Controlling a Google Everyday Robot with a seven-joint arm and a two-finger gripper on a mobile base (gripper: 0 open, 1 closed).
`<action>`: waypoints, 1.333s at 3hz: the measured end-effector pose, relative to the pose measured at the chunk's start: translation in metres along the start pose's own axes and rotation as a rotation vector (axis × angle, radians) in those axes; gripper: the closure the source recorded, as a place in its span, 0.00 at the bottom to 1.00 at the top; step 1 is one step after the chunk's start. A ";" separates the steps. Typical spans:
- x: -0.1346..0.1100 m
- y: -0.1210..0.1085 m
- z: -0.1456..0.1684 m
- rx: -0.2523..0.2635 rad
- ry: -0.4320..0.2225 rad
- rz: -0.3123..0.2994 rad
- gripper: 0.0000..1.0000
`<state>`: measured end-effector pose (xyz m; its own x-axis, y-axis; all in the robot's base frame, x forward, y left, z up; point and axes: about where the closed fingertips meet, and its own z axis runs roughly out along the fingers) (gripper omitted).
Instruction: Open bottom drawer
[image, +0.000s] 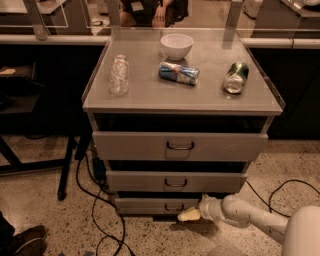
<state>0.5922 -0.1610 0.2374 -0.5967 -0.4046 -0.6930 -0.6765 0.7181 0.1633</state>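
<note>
The bottom drawer is the lowest and narrowest grey front of the cabinet, with a small dark wire handle. Its front sits about flush under the middle drawer. My gripper reaches in from the lower right on a white arm. Its pale tips sit just right of and slightly below the handle, close to the middle of the drawer's bottom edge. I cannot tell whether it touches the handle.
The middle drawer and top drawer are above. On the cabinet top stand a white bowl, a clear bottle, a lying blue can and a lying green can. Black cables trail on the floor at left.
</note>
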 end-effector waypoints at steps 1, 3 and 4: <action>-0.007 -0.001 0.007 -0.010 -0.017 0.008 0.00; 0.004 0.012 0.041 -0.033 0.040 -0.034 0.00; -0.009 0.013 0.054 -0.053 0.019 -0.068 0.00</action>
<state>0.6120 -0.1175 0.2072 -0.5567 -0.4626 -0.6900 -0.7373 0.6578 0.1538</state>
